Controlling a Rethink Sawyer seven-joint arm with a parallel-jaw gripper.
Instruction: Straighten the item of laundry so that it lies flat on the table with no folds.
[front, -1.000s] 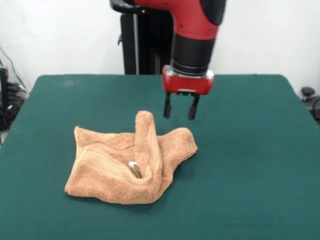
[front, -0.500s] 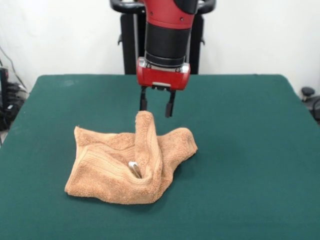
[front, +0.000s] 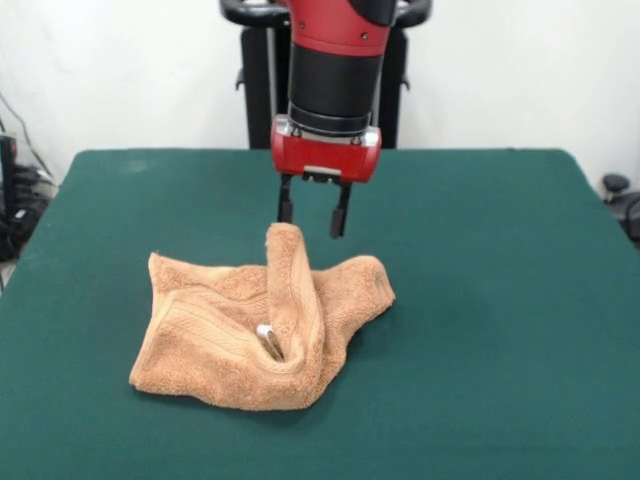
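Fingers first: the 2 short black fingers (front: 285, 210) of the red and black gripper (front: 312, 222) stand parted with nothing between them, tips pointing down, and they hang just above and slightly behind the top of an upright fold of cloth. From where I stand, 1 finger looks almost level with the crest of that fold, but I cannot tell whether it touches it.

Below sits the small tan terry-cloth hand towel (front: 255, 325), crumpled into a loose heap on the dark green felt-topped table (front: 500, 300), somewhat left of the middle and toward the near side. A tall ridge rises from the heap's centre, a second softer hump bulges to the right, and the left part lies flatter, showing woven stripes along its hem. A small pale tag or label peeks out of the crease at the foot of the ridge.

I judge the cloth light, soft and limp, so it will drape and sag, not hold a shape, and the terry pile should give the fingers good purchase. That raised ridge looks like the easiest place to pinch; a corner or hemmed edge would probably open the folds better when pulled across the felt, which may drag on it.
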